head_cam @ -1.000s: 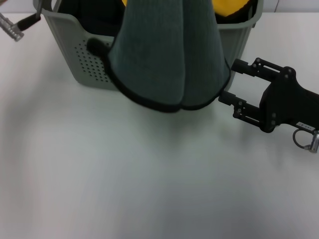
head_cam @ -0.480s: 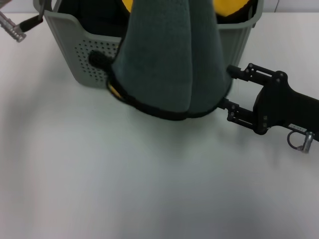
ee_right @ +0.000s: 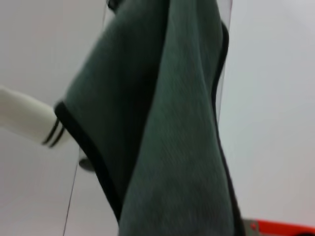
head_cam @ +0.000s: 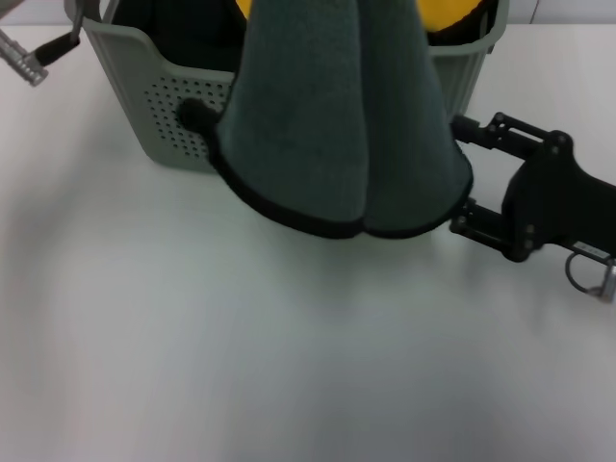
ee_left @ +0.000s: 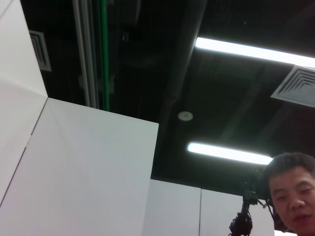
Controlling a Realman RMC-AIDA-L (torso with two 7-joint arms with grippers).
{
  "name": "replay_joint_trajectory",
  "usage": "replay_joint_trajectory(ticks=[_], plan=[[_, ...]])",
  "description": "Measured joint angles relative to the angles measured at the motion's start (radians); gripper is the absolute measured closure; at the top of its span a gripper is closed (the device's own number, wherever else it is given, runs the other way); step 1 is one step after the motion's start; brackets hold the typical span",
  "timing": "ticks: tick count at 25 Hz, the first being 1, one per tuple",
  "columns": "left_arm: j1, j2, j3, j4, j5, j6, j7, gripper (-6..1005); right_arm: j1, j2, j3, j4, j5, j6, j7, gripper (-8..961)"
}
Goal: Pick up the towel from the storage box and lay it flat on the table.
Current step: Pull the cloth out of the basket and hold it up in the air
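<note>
since shifting right, towel (head_cam: pixel 337 125) lower

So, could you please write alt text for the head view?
A grey-green towel hangs in folds in front of the storage box, its black-trimmed hem above the white table. The right hand reaches toward the towel's edge, fingers spread.

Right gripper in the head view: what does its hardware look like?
The right gripper is matte black with two slim, bolted linkage fingers on a blocky black body. A small white label and a silver metal connector sit near its wrist. A short looped cable shows.
</note>
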Motion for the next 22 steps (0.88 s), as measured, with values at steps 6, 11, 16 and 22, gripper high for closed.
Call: replay_joint_trajectory(ticks=[6, 11, 16, 22], plan=[[0.01, 0.003, -0.002, -0.002, 0.004, -0.002, 0.008, 967, -0.046, 0.0, 0.005, -0.012, 0.041, -0.055, -0.027, 340], [0.014, 0.004, -0.002, -0.003, 0.006, -0.003, 0.01, 965, -0.068, 0.0, -0.001, -0.013, 0.065, -0.068, -0.043, 341], [0.025, 0.006, -0.004, -0.004, 0.001, -0.006, 0.012, 964, -0.079, 0.0, 0.004, -0.013, 0.066, -0.059, -0.044, 341], [0.034, 0.007, -0.007, -0.004, 0.0, -0.008, 0.026, 962, -0.1, -0.007, -0.002, -0.013, 0.06, -0.106, -0.039, 341]])
